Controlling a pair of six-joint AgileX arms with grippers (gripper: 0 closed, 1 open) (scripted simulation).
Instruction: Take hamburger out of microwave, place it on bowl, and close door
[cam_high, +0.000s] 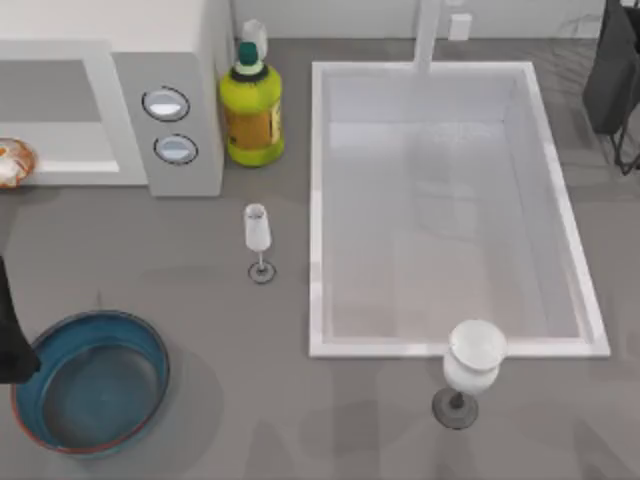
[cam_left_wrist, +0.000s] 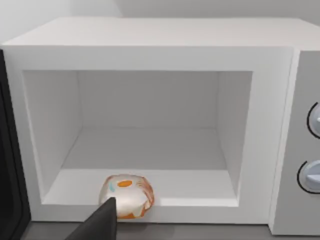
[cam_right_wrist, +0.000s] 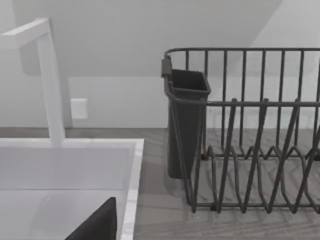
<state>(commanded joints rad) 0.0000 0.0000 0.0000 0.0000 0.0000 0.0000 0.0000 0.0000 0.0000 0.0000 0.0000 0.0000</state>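
Two claws are to be accounted for, and whether either is apart or together cannot be told. A dark finger (cam_left_wrist: 97, 222) of the left claw is seen at the lower edge of the left wrist view, just in front of the hamburger (cam_left_wrist: 126, 195). A black part of the left arm (cam_high: 12, 335) is seen at the left edge of the top view, beside the bowl (cam_high: 92, 381).

The bowl is set on the grey desk (cam_high: 220, 400) in the lower left of the top view, with nothing seen inside it. A large white stemmed glass (cam_high: 472, 368) is stood at the lower centre-right, just below the sink basin (cam_high: 450, 200). A smaller stemmed glass (cam_high: 258, 240) is placed near the middle, between the microwave (cam_high: 120, 110) and the sink.

The hamburger is found at the front edge of the microwave's open cavity, towards its left side, and is seen at the far left edge of the top view. Two round knobs (cam_high: 166, 103) are carried on the grey panel at the microwave's right. A dark edge, possibly the open door (cam_left_wrist: 9, 165), is seen at the left of the left wrist view. A yellow-green bottle (cam_high: 250, 112) is stood just beside the microwave, in the upper centre-left.

A dark finger (cam_right_wrist: 97, 222) of the right claw is seen above the sink's rim in the right wrist view, with a white faucet (cam_right_wrist: 50, 85) and a dark dish rack (cam_right_wrist: 240, 130) beyond it.
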